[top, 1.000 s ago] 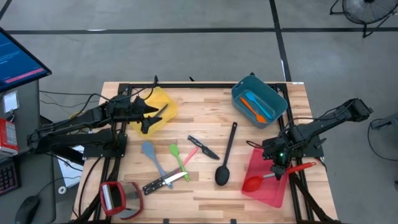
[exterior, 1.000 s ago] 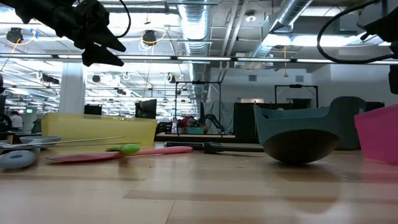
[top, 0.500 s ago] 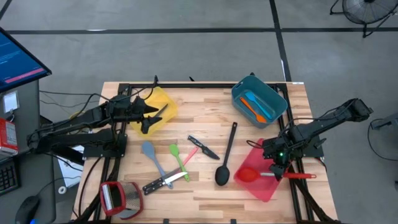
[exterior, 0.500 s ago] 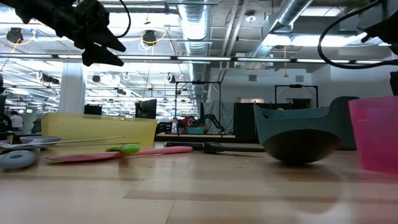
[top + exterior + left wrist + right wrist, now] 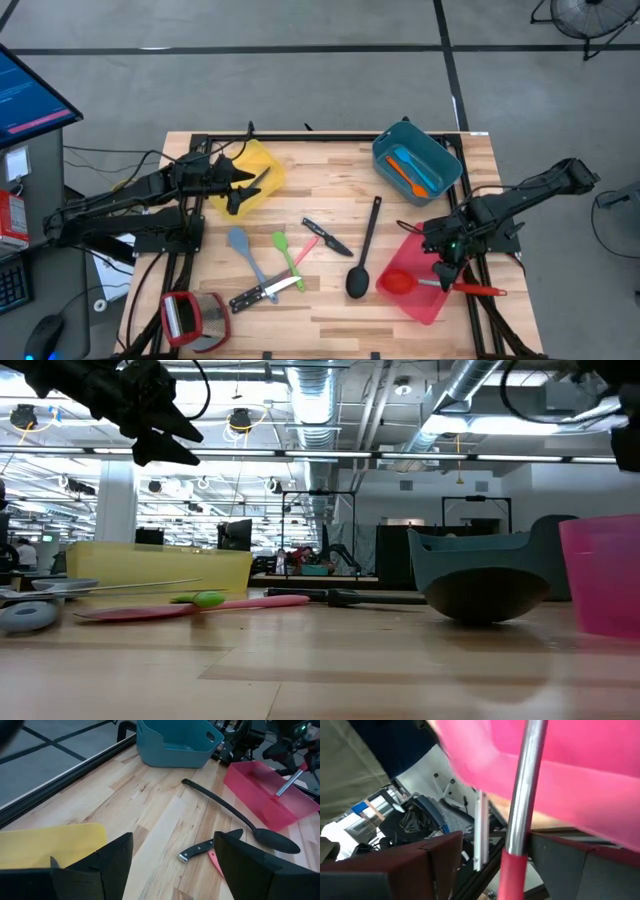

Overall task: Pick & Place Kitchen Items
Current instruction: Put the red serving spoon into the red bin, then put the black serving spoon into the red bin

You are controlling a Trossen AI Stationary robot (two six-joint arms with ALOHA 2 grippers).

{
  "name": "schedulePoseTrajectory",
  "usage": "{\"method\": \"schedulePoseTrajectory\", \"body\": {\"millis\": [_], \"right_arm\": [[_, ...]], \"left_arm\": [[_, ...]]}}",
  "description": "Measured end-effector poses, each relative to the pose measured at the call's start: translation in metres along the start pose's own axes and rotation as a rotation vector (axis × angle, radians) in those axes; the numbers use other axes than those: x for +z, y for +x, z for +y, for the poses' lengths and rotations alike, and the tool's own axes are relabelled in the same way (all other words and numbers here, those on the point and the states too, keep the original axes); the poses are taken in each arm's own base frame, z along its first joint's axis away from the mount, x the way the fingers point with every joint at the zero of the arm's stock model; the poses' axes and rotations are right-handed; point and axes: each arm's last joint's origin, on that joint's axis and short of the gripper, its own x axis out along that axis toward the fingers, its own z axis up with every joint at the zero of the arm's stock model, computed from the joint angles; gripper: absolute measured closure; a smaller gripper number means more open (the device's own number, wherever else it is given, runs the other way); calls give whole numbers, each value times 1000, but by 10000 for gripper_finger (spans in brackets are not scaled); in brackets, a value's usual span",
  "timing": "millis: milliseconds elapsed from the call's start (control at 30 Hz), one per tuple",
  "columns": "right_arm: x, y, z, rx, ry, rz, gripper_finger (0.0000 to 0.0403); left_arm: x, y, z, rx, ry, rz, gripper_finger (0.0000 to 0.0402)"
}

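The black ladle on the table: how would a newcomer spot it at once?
Start at the teal bin at the table's far right. Just left of it, the black ladle runs toward the near edge, bowl beside the red bin. It is a long utensil, all black.

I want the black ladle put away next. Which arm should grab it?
Probably the right. Its claw hovers over the red bin, close beside the black ladle. The left claw, open, hangs farther away over the yellow bin.

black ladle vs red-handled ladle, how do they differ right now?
The black ladle lies flat on the bare table, free of either claw; the red-handled ladle has its red bowl inside the red bin, handle sticking out over the rim. Black is one colour throughout; the other has a metal shaft. Both are long-handled.
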Motion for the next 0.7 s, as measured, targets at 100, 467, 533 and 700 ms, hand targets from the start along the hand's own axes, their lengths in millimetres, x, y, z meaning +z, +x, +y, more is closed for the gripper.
{"method": "schedulePoseTrajectory", "body": {"millis": [100,467,533,700], "right_arm": [[-5,-7,7,-6,-2,2,187],[-9,-33,35,63,4,-121,194],[-4,-44,51,129,-57,-249,194],[9,-78,89,226,-269,-628,200]], "left_arm": [[0,0,0,0,0,0,144],[0,0,0,-1,0,-1,144],[0,0,0,0,0,0,144],[0,0,0,-1,0,-1,144]]}}
